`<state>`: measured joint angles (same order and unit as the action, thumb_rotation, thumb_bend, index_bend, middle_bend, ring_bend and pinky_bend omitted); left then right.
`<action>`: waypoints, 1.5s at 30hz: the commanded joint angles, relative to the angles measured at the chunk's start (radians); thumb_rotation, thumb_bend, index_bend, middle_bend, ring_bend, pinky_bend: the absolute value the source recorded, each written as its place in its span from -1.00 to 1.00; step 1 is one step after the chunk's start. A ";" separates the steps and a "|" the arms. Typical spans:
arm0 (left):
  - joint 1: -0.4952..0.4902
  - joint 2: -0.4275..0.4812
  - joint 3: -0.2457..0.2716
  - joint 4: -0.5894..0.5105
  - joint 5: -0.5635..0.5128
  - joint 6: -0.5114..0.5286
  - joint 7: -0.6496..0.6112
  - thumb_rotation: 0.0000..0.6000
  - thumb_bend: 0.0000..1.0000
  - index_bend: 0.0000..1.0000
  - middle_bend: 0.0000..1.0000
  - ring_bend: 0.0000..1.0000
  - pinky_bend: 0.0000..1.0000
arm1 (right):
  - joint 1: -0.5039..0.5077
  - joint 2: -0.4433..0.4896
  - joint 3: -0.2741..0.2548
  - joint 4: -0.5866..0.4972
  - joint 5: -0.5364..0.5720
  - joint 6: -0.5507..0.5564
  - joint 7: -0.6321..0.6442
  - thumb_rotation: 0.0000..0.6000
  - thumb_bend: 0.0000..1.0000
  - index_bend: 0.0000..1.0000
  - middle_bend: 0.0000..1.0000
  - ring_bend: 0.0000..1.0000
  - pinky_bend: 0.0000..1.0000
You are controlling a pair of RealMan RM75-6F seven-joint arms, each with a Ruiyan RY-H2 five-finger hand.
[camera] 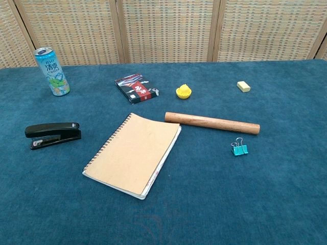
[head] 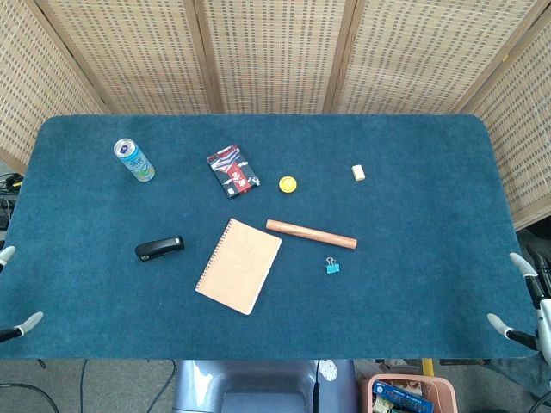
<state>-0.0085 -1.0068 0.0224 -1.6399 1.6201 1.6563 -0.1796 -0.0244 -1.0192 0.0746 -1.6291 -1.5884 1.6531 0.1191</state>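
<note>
Both hands wait at the blue table's (head: 413, 284) near edge — left hand (head: 15, 292) and right hand (head: 521, 301) fingers apart, holding nothing — black stapler (head: 159, 249) and blue binder clip (head: 332, 267) untouched.

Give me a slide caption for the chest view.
Notebook, rolling pin, stapler, can and binder clip on blue cloth.
</note>
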 commanded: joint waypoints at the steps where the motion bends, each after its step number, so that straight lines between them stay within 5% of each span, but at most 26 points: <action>1: -0.001 -0.003 -0.001 0.001 0.001 -0.004 0.004 1.00 -1.00 -1.00 -1.00 -1.00 -1.00 | -0.002 -0.001 0.000 -0.003 0.000 0.005 -0.001 1.00 -1.00 -1.00 -1.00 -1.00 -1.00; 6: -0.042 -0.002 -0.012 -0.035 -0.004 -0.074 0.038 1.00 -1.00 -1.00 -1.00 -1.00 -1.00 | -0.001 0.004 0.002 -0.003 0.016 -0.006 0.003 1.00 -1.00 -1.00 -1.00 -1.00 -1.00; 10: -0.133 -0.020 -0.045 -0.106 -0.073 -0.238 0.174 1.00 -1.00 -1.00 -1.00 -1.00 -1.00 | 0.002 0.006 0.008 0.001 0.026 -0.010 0.009 1.00 -1.00 -1.00 -1.00 -1.00 -1.00; 19: -0.382 -0.225 -0.173 -0.125 -0.405 -0.576 0.518 1.00 -1.00 -1.00 -1.00 -1.00 -1.00 | 0.012 -0.025 0.025 0.051 0.000 0.025 -0.023 1.00 -1.00 -1.00 -1.00 -1.00 -1.00; 24: -0.492 -0.385 -0.236 -0.047 -0.643 -0.612 0.708 1.00 -1.00 -0.99 -1.00 -1.00 -1.00 | 0.021 -0.031 0.032 0.062 0.029 0.000 -0.030 1.00 -1.00 -1.00 -1.00 -1.00 -1.00; 30: -0.595 -0.496 -0.264 0.035 -0.843 -0.613 0.861 1.00 -0.96 -0.74 -0.98 -1.00 -0.95 | 0.033 -0.036 0.041 0.076 0.077 -0.043 -0.028 1.00 -1.00 -1.00 -1.00 -1.00 -1.00; 35: -0.640 -0.558 -0.268 0.107 -0.920 -0.623 0.885 1.00 -0.93 -0.51 -0.79 -0.94 -0.82 | 0.037 -0.038 0.047 0.087 0.103 -0.065 -0.016 1.00 -1.00 -1.00 -1.00 -1.00 -1.00; 39: -0.662 -0.599 -0.277 0.164 -0.935 -0.607 0.874 1.00 -0.76 -0.14 -0.38 -0.64 -0.53 | 0.039 -0.038 0.050 0.094 0.113 -0.072 -0.007 1.00 -1.00 -1.00 -1.00 -1.00 -1.00; 45: -0.681 -0.628 -0.274 0.216 -0.959 -0.594 0.881 1.00 -0.66 0.12 -0.14 -0.42 -0.15 | 0.040 -0.037 0.051 0.095 0.120 -0.078 0.002 1.00 -1.00 -1.00 -1.00 -1.00 -1.00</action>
<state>-0.6862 -1.6309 -0.2515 -1.4281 0.6648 1.0596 0.6997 0.0154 -1.0561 0.1260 -1.5341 -1.4686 1.5753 0.1208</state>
